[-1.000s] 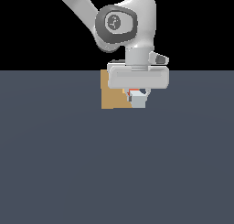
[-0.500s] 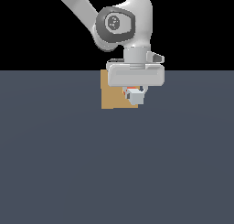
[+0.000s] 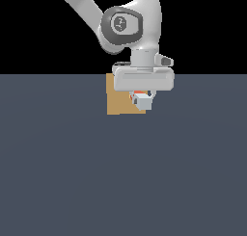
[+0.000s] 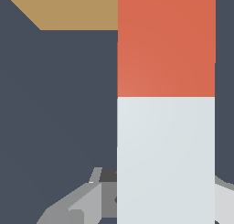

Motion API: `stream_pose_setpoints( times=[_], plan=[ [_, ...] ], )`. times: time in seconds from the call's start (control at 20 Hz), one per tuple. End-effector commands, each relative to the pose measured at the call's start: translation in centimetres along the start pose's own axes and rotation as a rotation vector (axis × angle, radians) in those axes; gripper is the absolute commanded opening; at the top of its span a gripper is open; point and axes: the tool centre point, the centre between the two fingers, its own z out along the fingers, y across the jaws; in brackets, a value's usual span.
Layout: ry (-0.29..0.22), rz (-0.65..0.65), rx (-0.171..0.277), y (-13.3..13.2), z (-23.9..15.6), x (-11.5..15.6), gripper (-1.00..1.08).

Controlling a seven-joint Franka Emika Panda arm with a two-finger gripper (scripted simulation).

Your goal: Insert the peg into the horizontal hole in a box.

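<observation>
Item: gripper [image 3: 143,96], 1 unit, hanging under the broad grey-white hand of the Panda arm [image 3: 128,25]; jaws closed on the pale grey-white part of the peg [image 4: 166,104], which shows beneath the hand in the exterior view as a small grey end with a sliver of red-orange behind it. In the wrist view the peg's red-orange end points toward the tan box [image 3: 120,101], and its tip runs out of frame. Box: stands on the dark grey floor [image 3: 123,182], its right part in the exterior view covered by the hand. Hole: not visible in either view. Progress, judged: peg grasped, lifted and brought up to the box; alignment and insertion are left. Room: open floor on all near sides; only the box face limits forward travel.
</observation>
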Motion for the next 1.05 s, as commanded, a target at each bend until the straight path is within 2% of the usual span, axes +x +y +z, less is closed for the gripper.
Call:
stream_pose_setpoints(
  times=[0.0, 0.2, 0.65, 1.0],
  plan=[
    [0.0, -0.001, -0.003, 0.1, -0.1, 0.4, -1.0],
    [0.001, -0.001, -0.003, 0.0, -0.2, 2.3, -1.0],
    [0.001, -0.001, -0.006, 0.0, -0.4, 9.3, -1.0],
    [0.001, -0.001, -0.007, 0.2, -0.4, 10.6, -1.0]
  ],
)
